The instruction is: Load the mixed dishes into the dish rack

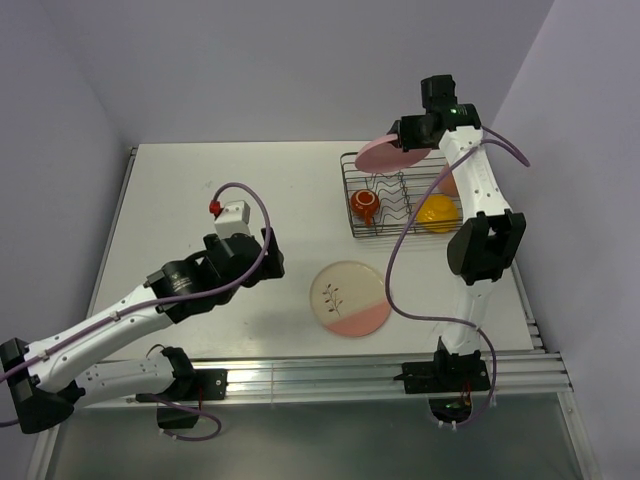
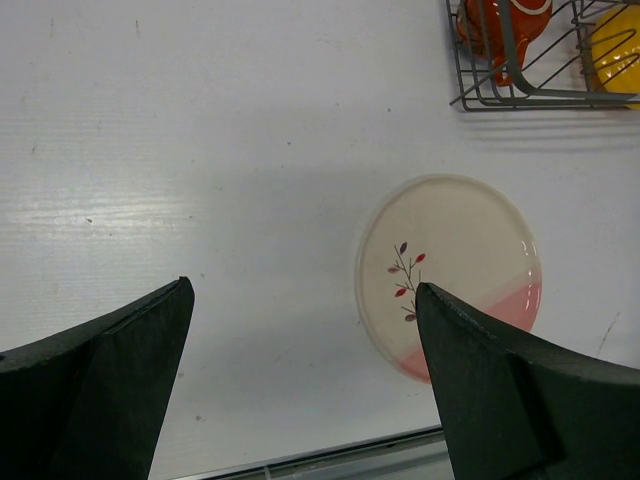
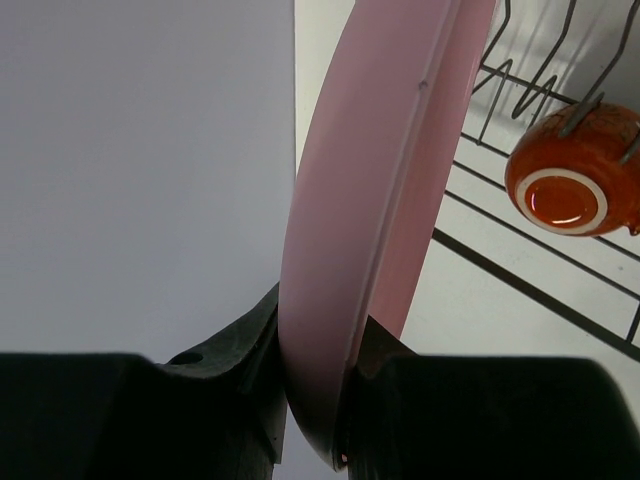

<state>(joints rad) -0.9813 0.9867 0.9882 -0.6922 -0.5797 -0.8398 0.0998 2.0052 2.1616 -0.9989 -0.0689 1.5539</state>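
Plate (image 1: 388, 153) — pink, in right gripper (image 3: 318, 395), above rack (image 1: 348, 190)

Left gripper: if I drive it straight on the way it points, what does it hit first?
Probably the bare table just beside the cream plate; the open left gripper aims down there. The plate's rim may get clipped; depth unclear.

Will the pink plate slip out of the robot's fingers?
Maybe. The right gripper pinches the pink plate only by its rim, and the surface looks smooth and glossy, so it could slide. It looks stiff, not bendy. Bumping the dish rack wires might chip it.
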